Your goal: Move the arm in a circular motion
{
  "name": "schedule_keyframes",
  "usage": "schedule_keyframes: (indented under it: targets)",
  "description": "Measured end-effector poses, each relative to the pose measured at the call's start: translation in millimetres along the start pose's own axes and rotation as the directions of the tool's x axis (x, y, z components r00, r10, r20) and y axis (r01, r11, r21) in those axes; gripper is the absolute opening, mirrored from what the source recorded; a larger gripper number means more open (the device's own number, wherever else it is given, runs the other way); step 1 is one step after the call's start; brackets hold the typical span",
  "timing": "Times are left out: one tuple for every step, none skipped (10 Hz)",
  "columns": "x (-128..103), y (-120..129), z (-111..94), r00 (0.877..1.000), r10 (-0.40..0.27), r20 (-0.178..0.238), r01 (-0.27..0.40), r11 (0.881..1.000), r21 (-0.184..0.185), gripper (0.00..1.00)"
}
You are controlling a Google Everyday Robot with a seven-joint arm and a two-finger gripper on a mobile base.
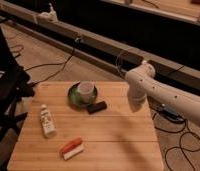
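Observation:
The arm (pixel 163 95) is white, made of thick rounded tube segments. It comes in from the lower right, bends at a bulbous joint (pixel 141 76) and points down over the right edge of the wooden table (pixel 118 135). My gripper (pixel 136 106) is at the arm's lower end, just above the table's right side, to the right of a dark block (pixel 96 106). It holds nothing that I can see.
On the table are a green plate (pixel 74 97) with a white cup (pixel 85 90), a white bottle (pixel 46 120) and a red-and-white object (pixel 71 148). A black chair (pixel 5 95) stands at left. Cables (pixel 178 130) lie on the floor at right.

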Motion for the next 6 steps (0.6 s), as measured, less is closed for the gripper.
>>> schedule_keyframes:
  targets:
    - [5.5,-19.1,-1.2,1.000,0.012,-0.017,-0.012,1.000,0.010,0.00]
    - [6.5,-45.6,-4.6,0.999,0.019,-0.033,-0.018,0.999,0.030,0.00]
    - [1.0,-68.8,-9.4,0.999,0.007,-0.041,-0.005,0.999,0.051,0.00]
    - [-13.9,-94.7,-17.4,0.999,-0.022,-0.040,0.025,0.997,0.078,0.00]
    - [-31.3,-114.0,-25.1,0.998,-0.056,-0.031,0.059,0.992,0.107,0.00]
    - [-54.1,-129.5,-34.2,0.995,-0.103,-0.016,0.105,0.985,0.139,0.00]
